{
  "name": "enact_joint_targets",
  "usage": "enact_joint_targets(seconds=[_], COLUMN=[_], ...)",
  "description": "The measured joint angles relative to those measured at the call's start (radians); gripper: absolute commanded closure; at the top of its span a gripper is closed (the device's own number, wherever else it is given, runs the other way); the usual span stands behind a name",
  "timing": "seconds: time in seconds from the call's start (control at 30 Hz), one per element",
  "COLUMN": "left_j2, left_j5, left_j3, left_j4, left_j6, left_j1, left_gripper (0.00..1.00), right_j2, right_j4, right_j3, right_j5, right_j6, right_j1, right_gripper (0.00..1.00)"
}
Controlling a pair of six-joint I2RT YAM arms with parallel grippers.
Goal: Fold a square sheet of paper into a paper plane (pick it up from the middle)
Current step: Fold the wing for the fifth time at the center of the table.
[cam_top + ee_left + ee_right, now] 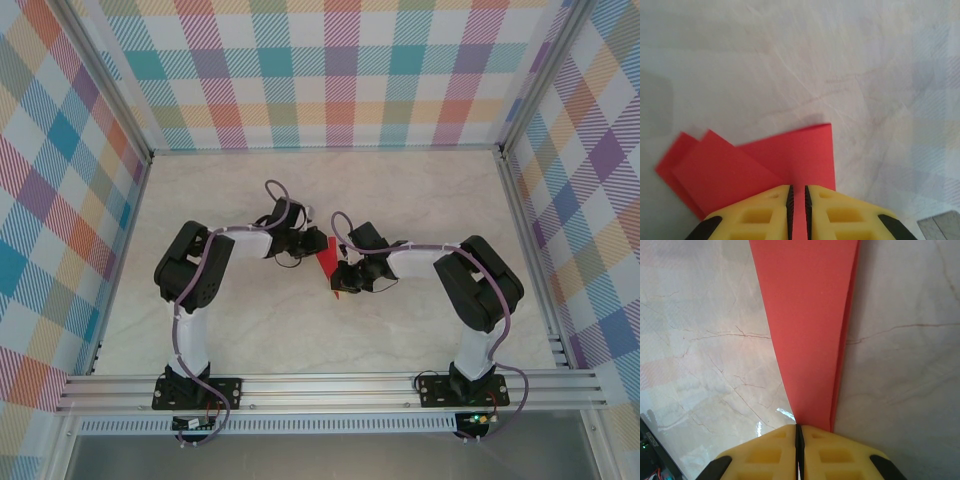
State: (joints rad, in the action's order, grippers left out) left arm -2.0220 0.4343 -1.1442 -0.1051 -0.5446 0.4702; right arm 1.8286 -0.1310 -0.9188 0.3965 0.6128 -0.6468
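Paper [328, 262], red and folded up, lies on the middle of the marble table [250, 190], left gripper [798, 194] slightly open over its layered end toward the table's far side, right gripper [798, 432] clenched on its narrow end nearer the table's front.

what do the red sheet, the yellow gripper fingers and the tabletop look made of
Red sheet: thin matte paper, by its sharp creases and flat overlapping layers. Right gripper's fingers: yellow moulded plastic or rubber, dull, with recessed pockets; which one is unclear. Tabletop: marble-look surface, glossy with veins and a glare spot, possibly laminate.
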Motion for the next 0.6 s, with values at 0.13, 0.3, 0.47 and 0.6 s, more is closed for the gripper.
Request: enact_joint_targets(seconds=[0.13,0.3,0.47,0.6], left_j2=[-0.012,-0.021,-0.029,-0.032], left_j5=[-0.016,-0.027,-0.047,-0.08], left_j3=[-0.024,-0.051,-0.072,-0.085], left_j4=[0.013,0.05,0.074,0.076], left_j6=[0.015,0.022,0.042,0.06], left_j1=[-0.013,-0.014,-0.016,-0.024], left_gripper=[0.82,0.82,0.82,0.82], right_j2=[0.001,0.001,0.001,0.001], right_j4=[0.002,0.003,0.004,0.004], right_j3=[0.001,0.001,0.002,0.002], right_j5=[0.005,0.007,0.007,0.007], right_j6=[0.0,0.0,0.0,0.0], right_j1=[0.003,0.003,0.003,0.003], right_gripper=[0.9,0.9,0.9,0.9])
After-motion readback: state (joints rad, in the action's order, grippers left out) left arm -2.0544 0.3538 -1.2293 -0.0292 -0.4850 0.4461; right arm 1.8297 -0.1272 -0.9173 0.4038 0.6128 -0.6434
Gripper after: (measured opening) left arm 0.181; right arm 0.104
